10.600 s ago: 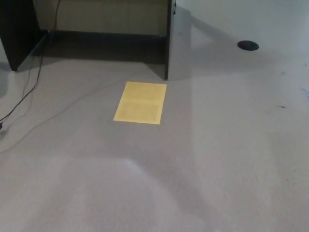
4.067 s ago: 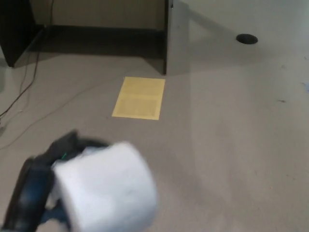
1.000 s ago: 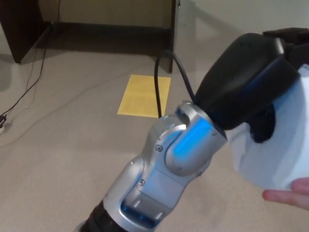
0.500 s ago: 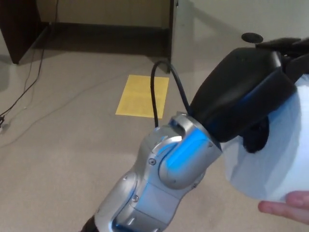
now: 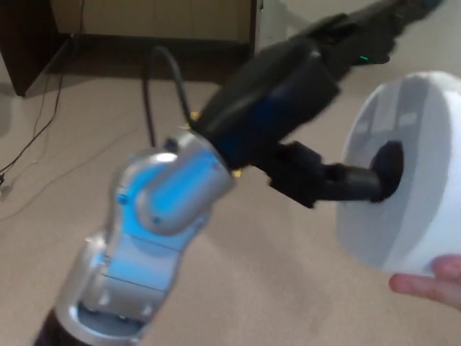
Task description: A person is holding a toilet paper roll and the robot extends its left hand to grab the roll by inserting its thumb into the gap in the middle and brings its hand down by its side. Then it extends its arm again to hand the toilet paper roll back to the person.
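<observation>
We look down from the robot's head at one toilet paper roll (image 5: 403,173) at the right edge of the picture, held up above a beige carpet (image 5: 50,209). The roll lies on its side: its flat round end faces left toward our arm, so its long axis, the line through the core, runs roughly left to right. The dark hole of the core shows in the middle of that flat face.

Our left hand (image 5: 302,108) reaches across from the left on a silver and blue forearm (image 5: 151,231). Its fingers are spread. One black digit, the thumb (image 5: 346,184), points right with its tip at or just inside the core hole; we cannot tell how deep it sits. The two other fingers (image 5: 360,29) stretch up and away toward the top right, clear of the roll, so the hand does not clamp the paper.

One person's hand (image 5: 432,285) shows at the bottom right, fingertips touching the roll's underside.

Behind the arm we see one dark desk (image 5: 144,29) and thin cables (image 5: 43,122) trailing over the carpet at left.
</observation>
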`<state>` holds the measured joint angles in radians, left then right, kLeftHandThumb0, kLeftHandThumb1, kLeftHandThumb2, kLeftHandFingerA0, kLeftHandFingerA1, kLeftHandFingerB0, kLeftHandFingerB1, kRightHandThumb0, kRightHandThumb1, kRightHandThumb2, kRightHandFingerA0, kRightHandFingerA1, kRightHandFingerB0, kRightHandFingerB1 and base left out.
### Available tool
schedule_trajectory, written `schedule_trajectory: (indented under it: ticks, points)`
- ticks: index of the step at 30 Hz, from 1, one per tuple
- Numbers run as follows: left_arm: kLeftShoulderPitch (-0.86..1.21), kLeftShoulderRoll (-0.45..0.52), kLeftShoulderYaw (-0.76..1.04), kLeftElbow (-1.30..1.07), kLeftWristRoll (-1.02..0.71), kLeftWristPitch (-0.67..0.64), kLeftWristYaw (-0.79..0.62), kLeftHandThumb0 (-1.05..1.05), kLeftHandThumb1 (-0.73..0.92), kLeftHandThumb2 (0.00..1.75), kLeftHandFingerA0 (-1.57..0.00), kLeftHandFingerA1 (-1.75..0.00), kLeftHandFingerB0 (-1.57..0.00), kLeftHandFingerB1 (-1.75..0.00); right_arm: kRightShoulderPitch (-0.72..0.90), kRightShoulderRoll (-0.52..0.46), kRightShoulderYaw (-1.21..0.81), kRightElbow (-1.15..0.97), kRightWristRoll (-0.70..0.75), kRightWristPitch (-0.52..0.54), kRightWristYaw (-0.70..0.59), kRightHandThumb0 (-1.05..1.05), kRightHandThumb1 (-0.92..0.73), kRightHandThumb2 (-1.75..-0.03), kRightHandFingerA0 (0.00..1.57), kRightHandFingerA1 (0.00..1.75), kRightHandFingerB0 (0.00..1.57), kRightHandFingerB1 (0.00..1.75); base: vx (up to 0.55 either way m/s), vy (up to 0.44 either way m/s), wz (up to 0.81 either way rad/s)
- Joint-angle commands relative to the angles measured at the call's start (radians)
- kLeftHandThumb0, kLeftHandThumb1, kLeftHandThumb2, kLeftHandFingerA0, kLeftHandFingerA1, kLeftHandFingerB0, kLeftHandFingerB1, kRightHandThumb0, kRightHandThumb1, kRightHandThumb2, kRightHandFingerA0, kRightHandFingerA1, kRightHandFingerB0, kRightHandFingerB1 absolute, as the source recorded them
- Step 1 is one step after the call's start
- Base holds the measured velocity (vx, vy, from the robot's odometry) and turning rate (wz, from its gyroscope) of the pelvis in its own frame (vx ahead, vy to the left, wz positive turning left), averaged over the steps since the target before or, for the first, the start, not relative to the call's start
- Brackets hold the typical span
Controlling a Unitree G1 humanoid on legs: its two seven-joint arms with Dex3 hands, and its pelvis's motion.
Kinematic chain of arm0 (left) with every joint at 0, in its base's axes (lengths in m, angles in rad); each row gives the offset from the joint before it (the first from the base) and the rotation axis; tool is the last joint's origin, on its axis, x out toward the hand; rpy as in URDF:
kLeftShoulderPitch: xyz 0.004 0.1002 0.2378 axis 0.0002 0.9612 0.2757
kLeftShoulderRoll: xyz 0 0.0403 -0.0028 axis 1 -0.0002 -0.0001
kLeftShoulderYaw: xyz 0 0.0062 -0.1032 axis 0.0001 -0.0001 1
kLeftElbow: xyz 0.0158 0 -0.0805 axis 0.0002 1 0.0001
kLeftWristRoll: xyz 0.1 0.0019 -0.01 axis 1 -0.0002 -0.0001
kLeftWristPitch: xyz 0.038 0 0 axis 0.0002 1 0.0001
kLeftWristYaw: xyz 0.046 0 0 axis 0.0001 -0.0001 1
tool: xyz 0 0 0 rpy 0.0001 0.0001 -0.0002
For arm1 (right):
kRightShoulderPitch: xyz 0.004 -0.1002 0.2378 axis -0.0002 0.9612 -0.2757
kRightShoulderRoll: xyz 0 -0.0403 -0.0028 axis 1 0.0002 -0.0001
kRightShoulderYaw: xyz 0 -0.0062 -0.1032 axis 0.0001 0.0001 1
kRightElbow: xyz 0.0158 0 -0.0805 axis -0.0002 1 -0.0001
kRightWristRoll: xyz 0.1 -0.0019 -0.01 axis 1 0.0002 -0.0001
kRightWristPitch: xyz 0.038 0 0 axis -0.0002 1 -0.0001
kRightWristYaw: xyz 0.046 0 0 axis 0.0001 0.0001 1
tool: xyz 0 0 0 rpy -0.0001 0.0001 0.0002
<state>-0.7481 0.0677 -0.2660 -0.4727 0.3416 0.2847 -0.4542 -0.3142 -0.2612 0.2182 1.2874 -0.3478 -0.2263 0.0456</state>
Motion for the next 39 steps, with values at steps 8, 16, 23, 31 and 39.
schedule_trajectory:
  ticks: [8, 16, 23, 31, 39]
  points:
    - [0.025, 0.339, 0.431, -0.076, -0.498, 0.259, -0.382, -0.67, 0.42, 0.54, 0.0, -0.28, 0.0, -0.1, 0.002, -0.018, 0.008, 0.0, -0.006, 0.011, 0.013, -0.35, -0.66, -0.6, 0.73, 0.57, 0.57, 0.42, 0.0, 0.0, 0.0]
    - [0.451, 0.324, 0.699, -0.126, -0.627, 0.12, -0.388, -0.57, 0.39, 0.54, -0.07, -0.33, 0.0, -0.14, 0.024, -0.043, -0.011, -0.004, 0.012, 0.007, 0.029, -0.34, -0.66, -0.6, 0.74, 0.61, 0.56, 0.42, 0.0, 0.0, 0.0]
    - [1.003, 0.171, 0.748, 0.192, -0.46, -0.273, -0.31, -0.36, 0.34, 0.56, -0.14, -0.38, -0.08, -0.23, 0.082, -0.06, -0.017, -0.001, 0.013, -0.019, 0.002, -0.38, -0.65, -0.6, 0.74, 0.55, 0.58, 0.43, 0.0, 0.0, 0.0]
    - [1.132, 0.199, 0.691, 0.802, -0.255, -0.598, 0.003, -0.25, 0.43, 0.56, -0.15, -0.35, -0.16, -0.29, 0.102, -0.059, -0.032, -0.004, 0.023, -0.039, -0.014, -0.37, -0.66, -0.61, 0.73, 0.54, 0.59, 0.43, 0.0, 0.0, 0.0]
    - [1.092, 0.267, 0.585, 1.098, -0.128, -0.662, 0.248, -0.13, 0.37, 0.87, -0.11, -0.51, -0.09, -0.49, 0.093, -0.041, -0.034, -0.002, 0.023, -0.032, -0.031, -0.37, -0.65, -0.6, 0.76, 0.62, 0.6, 0.44, 0.0, 0.0, 0.0]
